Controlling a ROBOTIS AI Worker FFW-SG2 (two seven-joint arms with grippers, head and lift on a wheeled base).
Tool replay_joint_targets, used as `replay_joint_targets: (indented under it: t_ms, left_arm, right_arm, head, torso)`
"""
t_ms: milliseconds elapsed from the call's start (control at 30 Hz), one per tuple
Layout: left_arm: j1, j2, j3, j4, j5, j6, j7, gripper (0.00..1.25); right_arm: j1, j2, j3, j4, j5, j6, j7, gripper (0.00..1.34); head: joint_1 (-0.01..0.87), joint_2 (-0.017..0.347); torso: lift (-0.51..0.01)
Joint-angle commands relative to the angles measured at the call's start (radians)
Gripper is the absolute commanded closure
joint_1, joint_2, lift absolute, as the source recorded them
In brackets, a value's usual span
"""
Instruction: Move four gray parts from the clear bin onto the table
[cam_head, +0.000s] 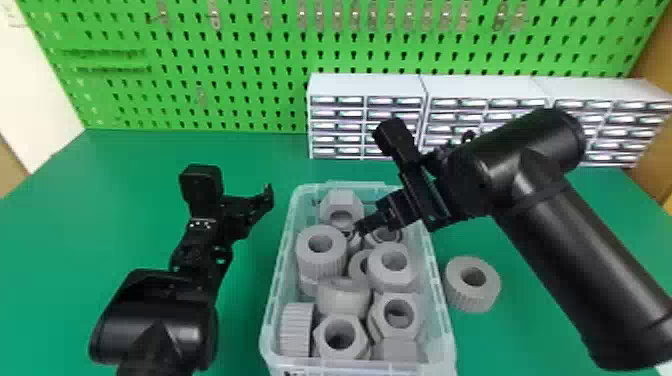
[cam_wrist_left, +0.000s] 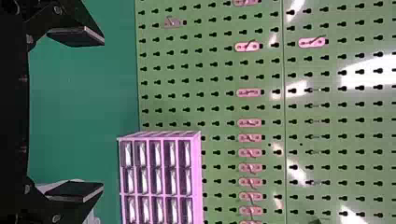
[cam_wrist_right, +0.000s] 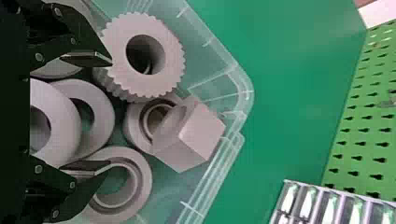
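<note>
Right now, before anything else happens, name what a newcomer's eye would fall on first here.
First, likely the clear bin in the middle, heaped with chunky gray parts, with the open right gripper reaching in over its far end. Next, the bright green pegboard standing behind the table. Then the lone ridged ring lying on the green table, just right of the bin.

Green table (cam_head: 135, 160): clear bin (cam_head: 281, 270), gray part (cam_head: 457, 287) beside it, drawer cabinets (cam_head: 367, 86).
</note>
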Motion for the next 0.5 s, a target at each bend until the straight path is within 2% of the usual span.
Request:
replay_joint_targets:
  t_ms: [0,467]
  left_arm:
    - [0.000,0.005,0.001,0.000,0.002,0.000,0.000,0.18]
    - [-0.004,0.011,-0.004,0.000,0.005,0.000,0.000,0.18]
  right_arm:
    - [-0.002,-0.001,0.003,0.004,-0.003,0.047,0.000,0.48]
    - [-0.010,-0.001,0.029,0.050,-0.032,0.095,0.000,0.48]
  head:
    - [0.693,0.072]
    - [0.693,0.072]
  torso:
    - [-0.052]
    - [-0.052]
